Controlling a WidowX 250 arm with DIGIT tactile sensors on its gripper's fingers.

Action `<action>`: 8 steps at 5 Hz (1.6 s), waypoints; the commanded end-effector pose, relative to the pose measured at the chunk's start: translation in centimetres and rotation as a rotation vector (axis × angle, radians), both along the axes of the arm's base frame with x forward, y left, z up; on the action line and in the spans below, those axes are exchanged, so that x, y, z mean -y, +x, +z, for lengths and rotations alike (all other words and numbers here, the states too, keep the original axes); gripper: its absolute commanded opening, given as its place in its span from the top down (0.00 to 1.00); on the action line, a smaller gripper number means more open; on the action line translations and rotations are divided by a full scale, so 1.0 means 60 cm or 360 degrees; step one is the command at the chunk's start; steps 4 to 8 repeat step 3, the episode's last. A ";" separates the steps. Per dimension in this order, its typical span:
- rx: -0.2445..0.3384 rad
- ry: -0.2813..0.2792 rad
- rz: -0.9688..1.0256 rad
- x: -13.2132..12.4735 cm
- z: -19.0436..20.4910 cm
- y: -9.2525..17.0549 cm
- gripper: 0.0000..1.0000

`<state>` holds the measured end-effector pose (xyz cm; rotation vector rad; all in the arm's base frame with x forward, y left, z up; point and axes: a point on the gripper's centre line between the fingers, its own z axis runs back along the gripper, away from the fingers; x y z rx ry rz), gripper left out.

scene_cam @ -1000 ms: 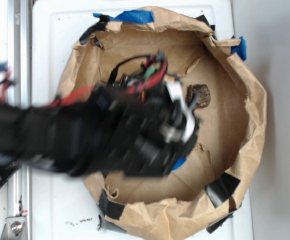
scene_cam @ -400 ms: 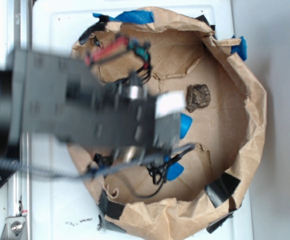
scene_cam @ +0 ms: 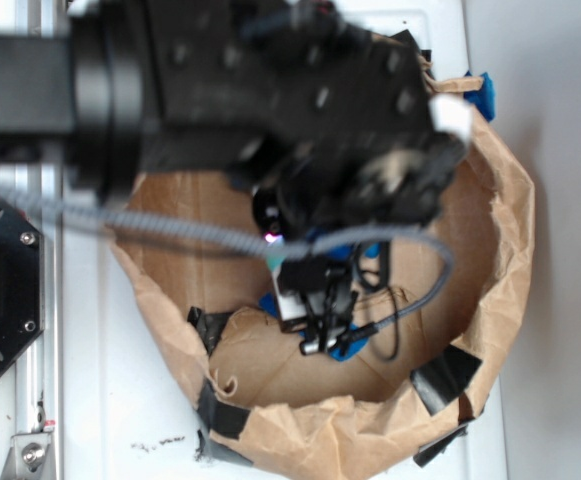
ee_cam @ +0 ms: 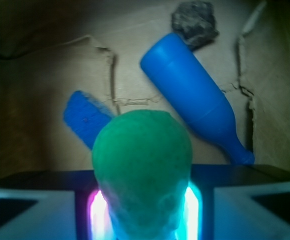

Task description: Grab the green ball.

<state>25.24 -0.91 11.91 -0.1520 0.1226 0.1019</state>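
In the wrist view the green ball (ee_cam: 142, 155) fills the lower middle, squeezed into an egg shape between my gripper's (ee_cam: 144, 212) two lit pads (ee_cam: 98, 210). The gripper is shut on it and holds it above the paper floor. In the exterior view my black arm (scene_cam: 270, 100) covers the upper half of the bag, and the gripper (scene_cam: 315, 300) hangs below it inside the bag. The ball is hidden there.
A blue bottle (ee_cam: 189, 100) lies on its side on the brown paper floor beyond the ball. A dark lumpy rock (ee_cam: 194, 20) sits at its far end. A solid blue object (ee_cam: 85, 117) lies to the left. The crumpled paper bag wall (scene_cam: 505, 230) rings the area.
My arm has swung toward the top of the exterior picture and now hides the rock and the bag's upper rim. The gripper end hangs lower in the bag.
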 end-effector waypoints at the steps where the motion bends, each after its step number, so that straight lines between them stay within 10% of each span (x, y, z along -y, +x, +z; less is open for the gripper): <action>1: 0.0249 0.0011 0.0102 -0.040 0.062 0.011 1.00; 3: 0.0385 0.0084 0.0253 -0.043 0.055 0.012 1.00; 8: 0.0385 0.0084 0.0253 -0.043 0.055 0.012 1.00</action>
